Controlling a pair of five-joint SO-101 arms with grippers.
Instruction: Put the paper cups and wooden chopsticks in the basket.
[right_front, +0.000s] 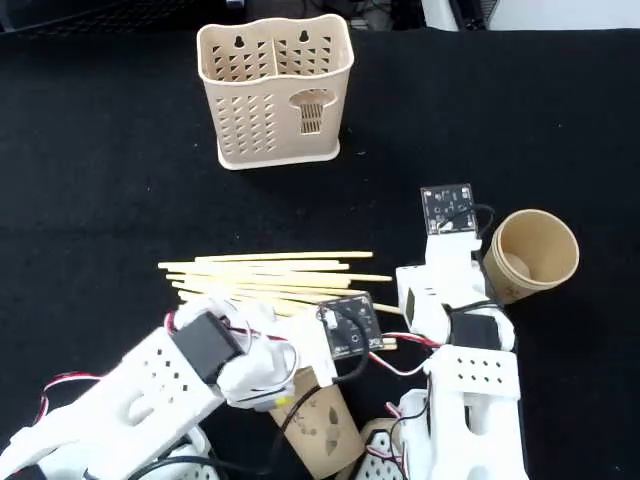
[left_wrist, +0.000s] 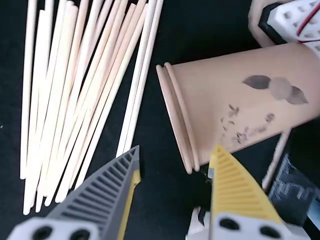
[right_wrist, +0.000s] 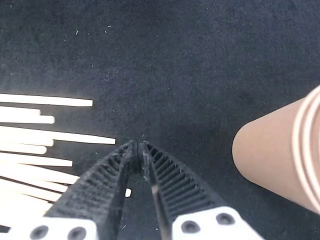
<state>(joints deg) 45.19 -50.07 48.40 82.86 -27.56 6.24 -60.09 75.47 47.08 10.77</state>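
A: Counting paper cups: three, the near one tipped on its side and the far one upright on the black table (right_front: 120, 180). Far cup (right_front: 530, 255) just beside the right arm (right_front: 460, 330), base down; near cup (left_wrist: 240, 100) at the front, partly under the left arm (right_front: 150, 390).
B: Anything nested inside any of them?
A: Cannot tell.
B: And the sticks?
A: One loose heap of wooden chopsticks (right_front: 270, 278), well over ten, too overlapped for an exact count, lying flat between basket (right_front: 275, 90) and arms.
B: Baskets?
A: One, upright at the far side, divided into two compartments, well apart from the heap.
B: Claws?
A: Two. Left gripper (left_wrist: 176, 150) part open, holding nothing, poised just beside the near cup's rim, heap on its other side. Right gripper pinched tip to tip, gripping nothing, over bare table between chopstick ends and far cup.
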